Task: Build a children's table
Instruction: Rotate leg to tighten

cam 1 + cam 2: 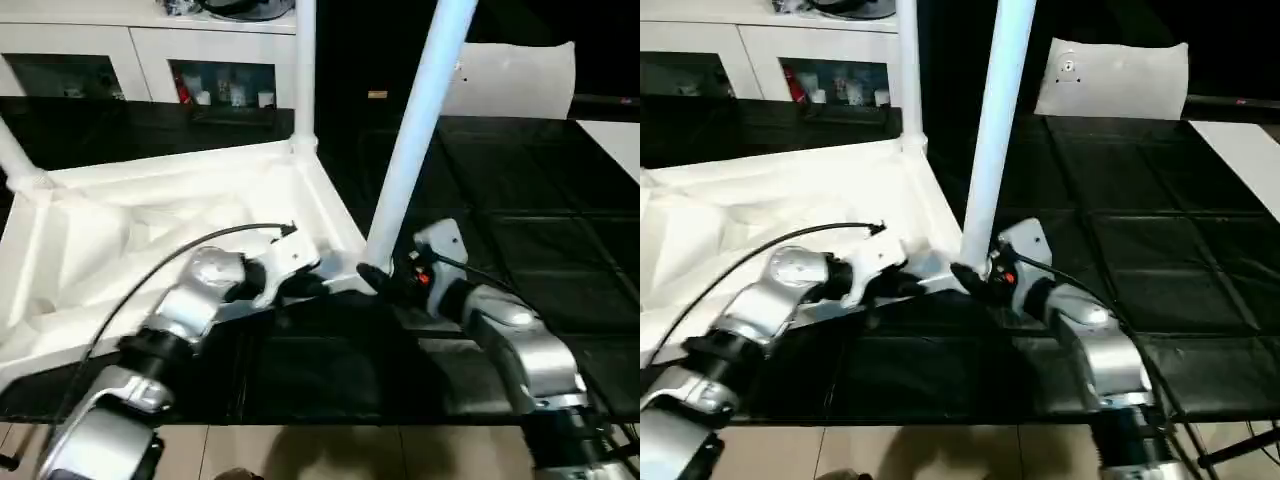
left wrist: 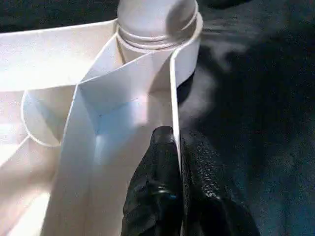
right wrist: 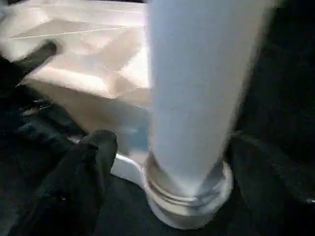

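Right gripper (image 3: pixel 162 162) spread either side of leg (image 1: pixel 415 150) base, centre frame | left gripper (image 2: pixel 177 167) pinching tabletop (image 1: pixel 150 230) wall, centre-left | leg leaning in near corner socket | advice: hold tabletop steady, check leg fully seated.

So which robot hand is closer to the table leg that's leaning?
The right. The right gripper sits open around the base of the leaning leg at its corner socket. The left gripper is a little farther off, shut on the tabletop rim beside that corner.

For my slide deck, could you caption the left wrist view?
Left gripper shut on the upturned tabletop's rim, beside a leg seated in its corner socket.
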